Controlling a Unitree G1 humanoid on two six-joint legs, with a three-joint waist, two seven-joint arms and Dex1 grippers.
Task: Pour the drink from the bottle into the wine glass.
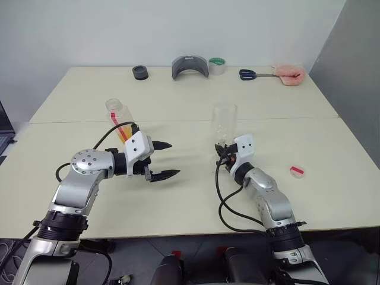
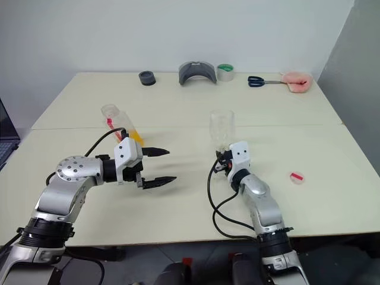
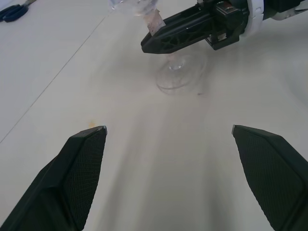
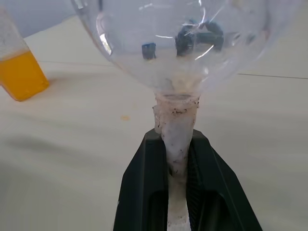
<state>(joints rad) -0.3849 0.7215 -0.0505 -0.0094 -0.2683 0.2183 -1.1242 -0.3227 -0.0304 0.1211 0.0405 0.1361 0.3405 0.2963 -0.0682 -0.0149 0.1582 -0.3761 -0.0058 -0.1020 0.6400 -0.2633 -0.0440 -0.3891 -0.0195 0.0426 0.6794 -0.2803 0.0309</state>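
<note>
Wine glass (image 1: pixel 224 122): empty, upright, stem pinched in closed right gripper (image 4: pixel 177 159), seemingly steadied for pouring. Bottle (image 1: pixel 120 122): uncapped, drink (image 4: pixel 20 76) low inside, just behind wide-open, empty left gripper (image 1: pixel 161 159), awaiting grasp.

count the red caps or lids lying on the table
1: a small red cap lies flat on the near table, out past the right arm, apart from the bottle and wine glass. None else visible.

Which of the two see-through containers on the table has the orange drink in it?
The bottle, beside the open left end effector. The wine glass, whose stem the right end effector pinches, looks empty.
</note>
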